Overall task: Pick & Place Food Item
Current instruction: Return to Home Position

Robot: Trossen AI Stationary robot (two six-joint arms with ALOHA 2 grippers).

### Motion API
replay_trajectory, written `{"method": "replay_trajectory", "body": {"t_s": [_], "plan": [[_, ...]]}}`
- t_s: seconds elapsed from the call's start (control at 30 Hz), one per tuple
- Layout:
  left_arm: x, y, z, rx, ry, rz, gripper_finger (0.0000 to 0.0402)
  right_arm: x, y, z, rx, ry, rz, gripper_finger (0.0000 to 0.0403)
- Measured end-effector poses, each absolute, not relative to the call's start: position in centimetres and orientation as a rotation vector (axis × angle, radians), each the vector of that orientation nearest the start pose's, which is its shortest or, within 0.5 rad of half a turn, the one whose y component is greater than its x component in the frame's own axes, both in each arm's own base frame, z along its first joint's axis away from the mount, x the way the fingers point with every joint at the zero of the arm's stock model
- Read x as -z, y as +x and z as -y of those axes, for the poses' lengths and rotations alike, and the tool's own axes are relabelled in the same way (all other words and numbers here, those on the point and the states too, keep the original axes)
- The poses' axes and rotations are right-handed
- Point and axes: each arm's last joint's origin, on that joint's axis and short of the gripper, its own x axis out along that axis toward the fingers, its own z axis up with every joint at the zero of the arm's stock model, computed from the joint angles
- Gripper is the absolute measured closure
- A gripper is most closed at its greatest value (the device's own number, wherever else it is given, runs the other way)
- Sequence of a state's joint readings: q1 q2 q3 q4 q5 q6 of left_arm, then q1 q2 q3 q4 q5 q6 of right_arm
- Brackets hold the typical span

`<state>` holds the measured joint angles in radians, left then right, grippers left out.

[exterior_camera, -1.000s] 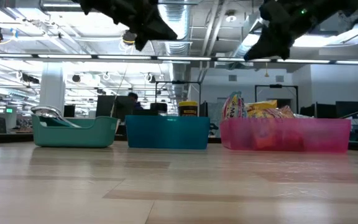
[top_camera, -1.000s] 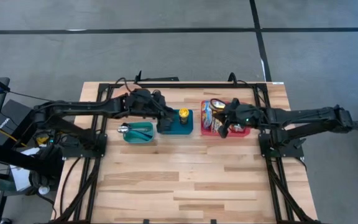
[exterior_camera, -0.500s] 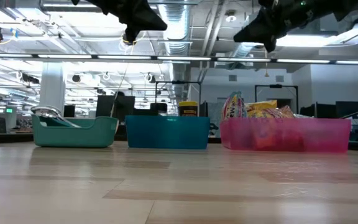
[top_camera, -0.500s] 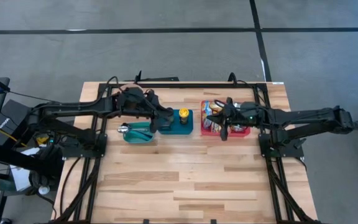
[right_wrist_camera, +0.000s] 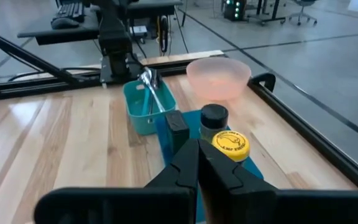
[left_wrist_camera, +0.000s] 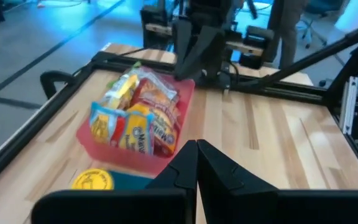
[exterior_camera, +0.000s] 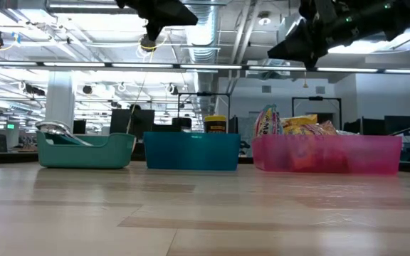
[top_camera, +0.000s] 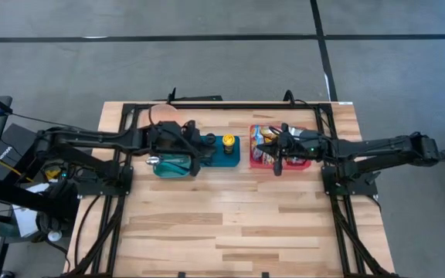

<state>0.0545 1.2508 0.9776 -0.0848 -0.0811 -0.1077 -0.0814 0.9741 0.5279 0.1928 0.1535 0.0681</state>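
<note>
under right gripper [exterior_camera: 279,51], pink bin [exterior_camera: 347,153]

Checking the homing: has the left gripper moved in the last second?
Yes. Seen from above, the left gripper has shifted only slightly, still at the left edge of the blue bin.

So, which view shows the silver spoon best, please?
Right wrist view: the silver spoon shows clearly in the green bin. High view: partly under the left arm. Low view: only its bowl. Left wrist: absent.
</note>
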Motion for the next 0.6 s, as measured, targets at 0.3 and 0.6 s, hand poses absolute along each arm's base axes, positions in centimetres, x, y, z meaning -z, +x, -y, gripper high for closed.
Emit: {"method": "replay_trajectory", "body": {"t_s": [0.3, 0.6], "plan": [[-26.6, 27.4, -1.6, -0.142, -0.084, -0.307, 0.0401, -24.3, 21.0, 2.1, 0.236, 0.069, -0.245, 0.0403], [-24.3, 25.9, -1.5, -0.137, -0.089, -0.32, 0.0401, -24.6, 21.1, 2.0, 0.207, 0.073, -0.208, 0.0403]]}}
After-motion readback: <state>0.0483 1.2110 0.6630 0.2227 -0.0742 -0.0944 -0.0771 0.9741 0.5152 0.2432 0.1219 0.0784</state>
